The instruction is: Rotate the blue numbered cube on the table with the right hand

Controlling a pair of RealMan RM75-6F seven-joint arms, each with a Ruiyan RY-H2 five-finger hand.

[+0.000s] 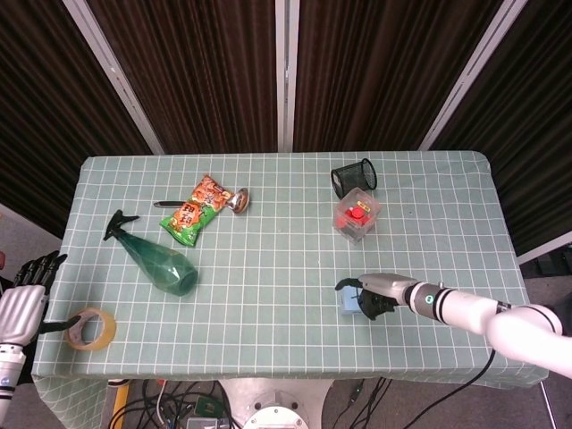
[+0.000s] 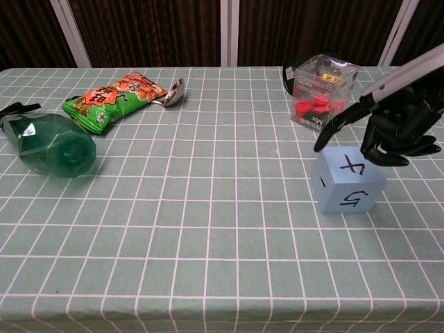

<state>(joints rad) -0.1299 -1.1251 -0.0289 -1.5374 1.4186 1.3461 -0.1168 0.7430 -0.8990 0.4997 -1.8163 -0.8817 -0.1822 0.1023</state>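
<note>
The blue numbered cube (image 2: 349, 182) stands flat on the checked tablecloth at the right front, with a 4 on top and a 5 on its near face. In the head view the cube (image 1: 349, 303) is partly hidden by my right hand (image 1: 375, 293). The right hand (image 2: 397, 126) hovers just above and behind the cube's far right corner. Its fingers are curled down near the top edge and its thumb is stretched out to the left, and it holds nothing. My left hand (image 1: 21, 304) hangs off the table's left front corner with its fingers spread.
A clear box of red pieces (image 2: 323, 92) stands behind the cube, and a black mesh cup (image 1: 354, 176) lies on its side behind the box. A green spray bottle (image 2: 48, 146), a snack bag (image 2: 114, 96) and a metal spoon (image 1: 237, 202) lie to the left. A tape roll (image 1: 91, 329) sits by the left hand.
</note>
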